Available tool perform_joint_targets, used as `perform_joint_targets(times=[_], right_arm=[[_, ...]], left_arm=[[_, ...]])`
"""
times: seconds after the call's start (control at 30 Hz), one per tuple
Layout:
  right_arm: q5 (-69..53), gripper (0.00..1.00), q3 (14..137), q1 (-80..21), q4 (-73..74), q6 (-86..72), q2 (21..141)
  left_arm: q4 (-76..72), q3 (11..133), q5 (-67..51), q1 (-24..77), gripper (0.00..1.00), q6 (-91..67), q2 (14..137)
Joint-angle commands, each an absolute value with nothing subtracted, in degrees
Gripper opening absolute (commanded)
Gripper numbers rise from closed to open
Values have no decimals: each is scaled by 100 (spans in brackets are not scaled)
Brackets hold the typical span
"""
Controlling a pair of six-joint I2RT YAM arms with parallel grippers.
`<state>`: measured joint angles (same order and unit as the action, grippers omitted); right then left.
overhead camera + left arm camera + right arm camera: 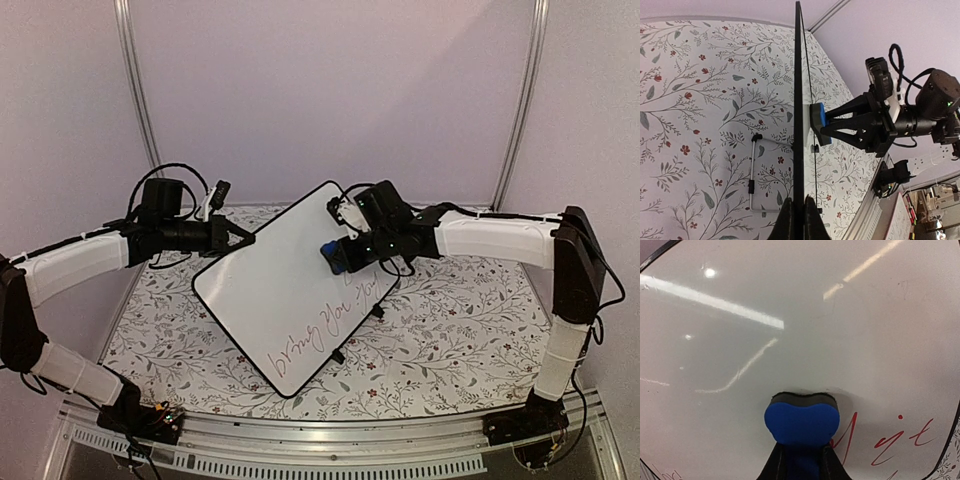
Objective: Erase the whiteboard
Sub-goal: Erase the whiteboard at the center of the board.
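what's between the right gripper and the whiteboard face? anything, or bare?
A blue eraser, clamped in the right gripper and pressed against the whiteboard. The left wrist view shows this edge-on, with no visible gap between eraser and board.

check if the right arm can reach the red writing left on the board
Probably yes: the eraser in the right gripper is pressed on the whiteboard right beside the red writing, with nothing between them.
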<state>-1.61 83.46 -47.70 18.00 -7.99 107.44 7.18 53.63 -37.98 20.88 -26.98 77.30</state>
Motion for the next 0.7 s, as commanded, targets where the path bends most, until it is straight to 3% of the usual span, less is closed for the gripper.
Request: perform_joint_targets(times=[0.0, 0.67], right_arm=[[-452, 5, 7795, -4764, 1989, -917, 10725], [-457, 5, 6907, -4849, 1857, -1107, 10315]], left_arm=[[805, 5385, -3818, 2129, 0, -2464, 7767], [805, 5383, -3811, 2135, 0, -2467, 7795]])
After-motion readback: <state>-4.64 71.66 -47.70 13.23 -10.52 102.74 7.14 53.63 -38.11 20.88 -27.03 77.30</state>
